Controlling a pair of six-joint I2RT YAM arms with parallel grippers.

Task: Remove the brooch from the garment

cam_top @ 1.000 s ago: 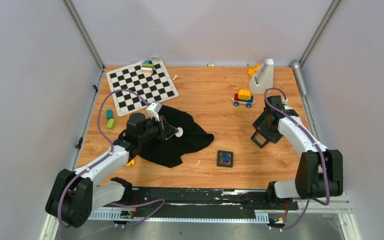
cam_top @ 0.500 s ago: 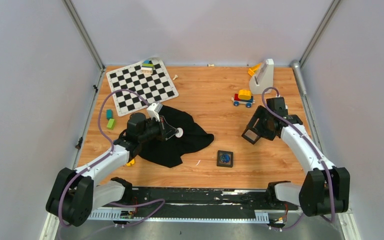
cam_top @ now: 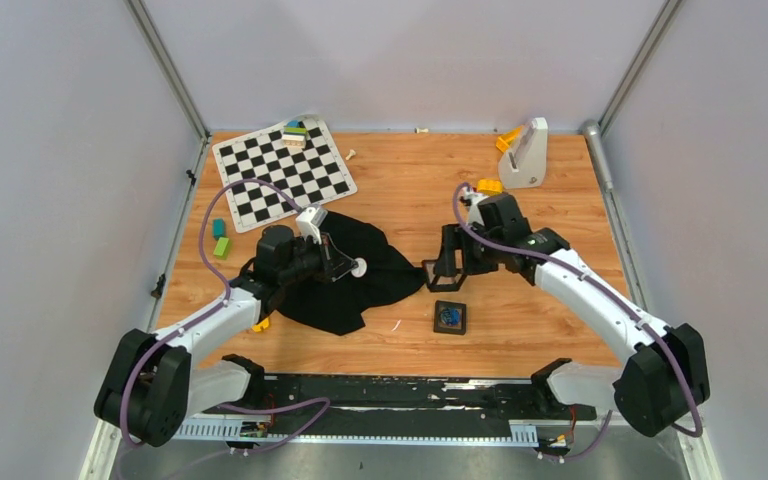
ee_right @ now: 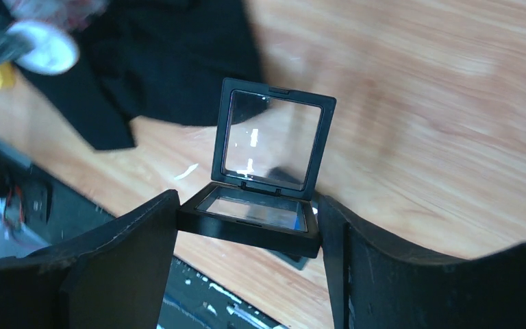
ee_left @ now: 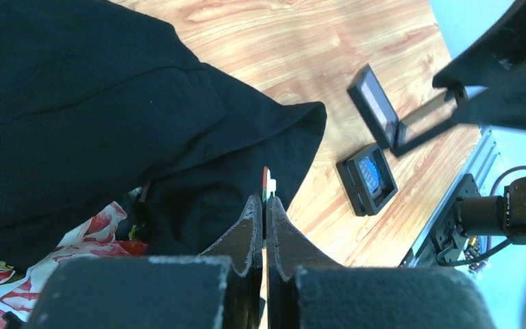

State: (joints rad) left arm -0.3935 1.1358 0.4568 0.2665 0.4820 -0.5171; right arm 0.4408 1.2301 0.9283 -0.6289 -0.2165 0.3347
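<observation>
Left jaws clenched on small white round disc [cam_top: 358,266] above black cloth garment [cam_top: 385,272], right jaws grasping open black square clear-paned case [ee_right: 246,233], small blue round brooch [cam_top: 449,317] just beside it.

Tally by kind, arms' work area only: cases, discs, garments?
Black square cases: 2 (open case in right gripper, second case lying loose)
Round discs: 2 (blue brooch in second case, white disc in left gripper)
Black garment: 1
Total: 5
</observation>
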